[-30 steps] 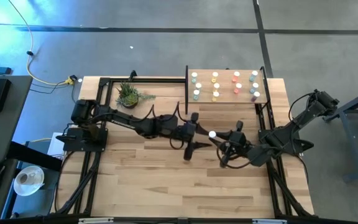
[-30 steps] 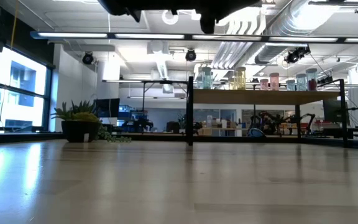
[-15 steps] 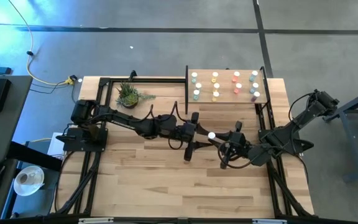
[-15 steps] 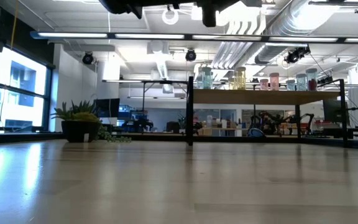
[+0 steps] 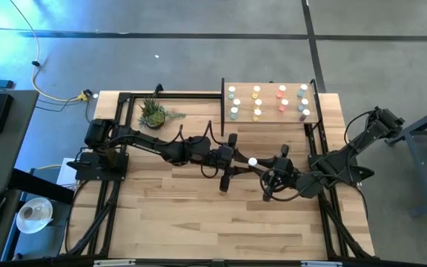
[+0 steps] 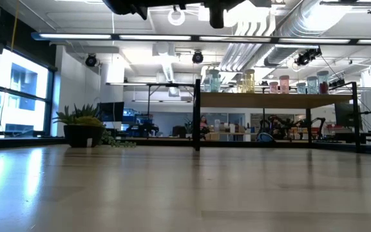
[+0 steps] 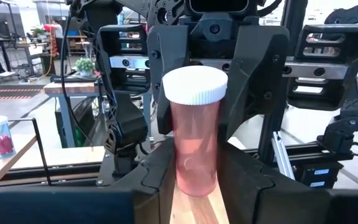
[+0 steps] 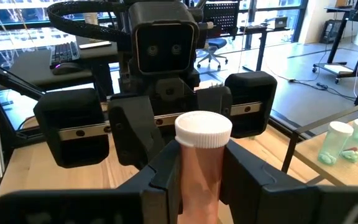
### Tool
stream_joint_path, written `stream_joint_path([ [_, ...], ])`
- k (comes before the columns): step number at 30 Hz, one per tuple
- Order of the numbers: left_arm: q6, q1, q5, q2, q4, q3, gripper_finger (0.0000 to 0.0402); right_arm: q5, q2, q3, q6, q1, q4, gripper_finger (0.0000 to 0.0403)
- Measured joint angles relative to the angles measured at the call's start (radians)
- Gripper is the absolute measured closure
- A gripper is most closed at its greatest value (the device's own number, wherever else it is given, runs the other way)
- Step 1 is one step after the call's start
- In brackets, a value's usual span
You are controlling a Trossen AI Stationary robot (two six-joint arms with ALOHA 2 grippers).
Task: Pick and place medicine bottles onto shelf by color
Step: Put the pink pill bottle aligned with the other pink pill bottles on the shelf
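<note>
While both end effectors, left (image 5: 237,165) and right (image 5: 267,167), clamp one pink bottle (image 5: 253,160) at frame centre above the plank tabletop (image 5: 176,215), the shelf (image 5: 269,119) sits upper right, grey floor (image 5: 199,52) around.

Bottle (image 7: 195,140) base hidden between tool fingers (image 7: 151,180); shelf (image 5: 270,119) bottles' colours tiny.

A pink bottle (image 7: 194,140) with a white cap, standing upright, held up above the middle of the table, many small bottles (image 5: 257,103) in rows on the wooden shelf (image 5: 270,119)
</note>
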State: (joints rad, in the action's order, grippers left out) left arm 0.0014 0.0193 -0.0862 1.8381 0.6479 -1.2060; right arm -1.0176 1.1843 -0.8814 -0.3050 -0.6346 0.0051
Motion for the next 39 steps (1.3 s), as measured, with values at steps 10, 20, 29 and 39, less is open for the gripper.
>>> stream_joint_path([
  [10, 0.0, 0.0, 0.0, 0.0, 0.0, 0.0, 0.0312, 0.002, 0.0, 0.0, 0.0, 0.0, 0.0, 0.032],
  [20, 0.001, -0.001, 0.0, -0.001, -0.009, 0.0, 0.0313, 0.022, 0.0, 0.0, 0.0, 0.0, -0.004, 0.032],
  [29, 0.013, 0.0, 0.008, -0.002, -0.031, 0.0, 0.0313, 0.024, 0.0, 0.0, -0.009, 0.013, -0.022, 0.0253],
  [39, 0.013, 0.031, 0.03, -0.002, -0.096, 0.0, 0.0313, 0.021, -0.002, 0.0, -0.004, 0.023, -0.025, 0.0211],
])
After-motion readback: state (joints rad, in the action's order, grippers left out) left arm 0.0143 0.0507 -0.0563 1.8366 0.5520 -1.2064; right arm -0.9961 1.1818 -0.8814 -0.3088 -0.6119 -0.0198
